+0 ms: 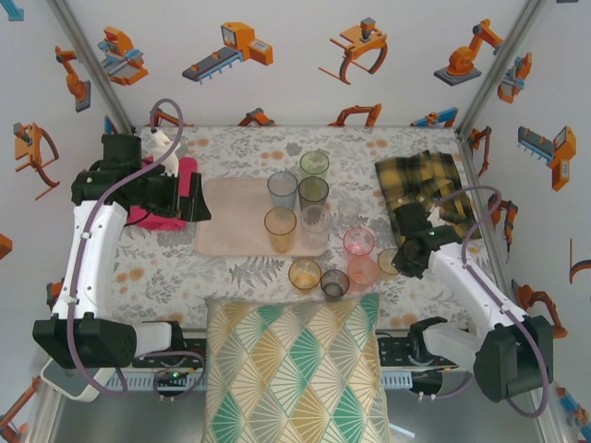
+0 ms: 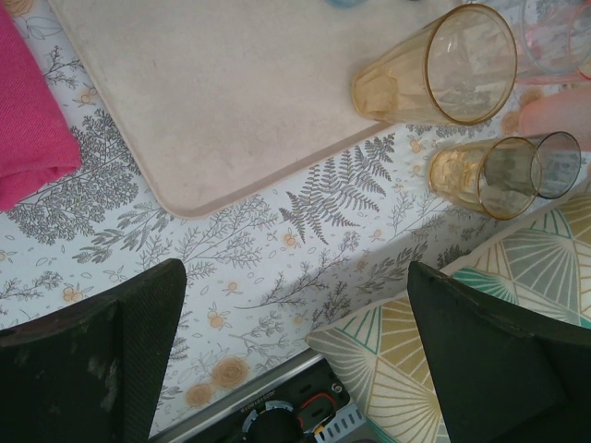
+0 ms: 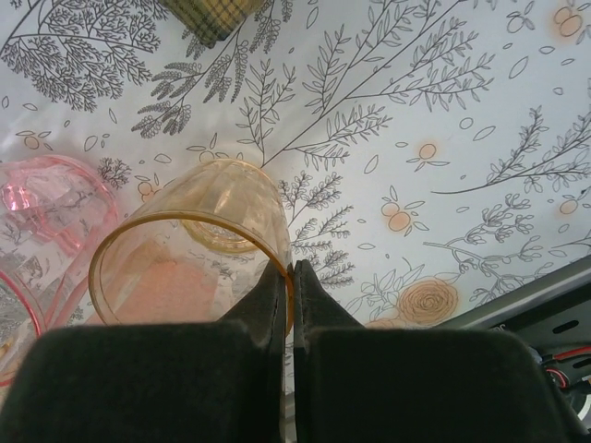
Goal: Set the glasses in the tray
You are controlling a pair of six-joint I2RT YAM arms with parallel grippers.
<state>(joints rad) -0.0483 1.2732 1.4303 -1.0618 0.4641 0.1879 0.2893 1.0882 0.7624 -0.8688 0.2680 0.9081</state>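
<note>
Right claw (image 3: 291,281) pinches the amber glass (image 3: 185,263) at its rim; you lift next, then carry left to the tray (image 1: 231,208). Left claw (image 2: 295,309) wide, holding nothing.

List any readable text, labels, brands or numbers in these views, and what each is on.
No readable text in any view.
Wall stickers: orange machine drawings, no words.
Glasses, tray, pink cloth, plaid cloth, cushion: plain or patterned, no print.
Black hardware at the table's near edge: pale marks, too small and blurred to read.
</note>
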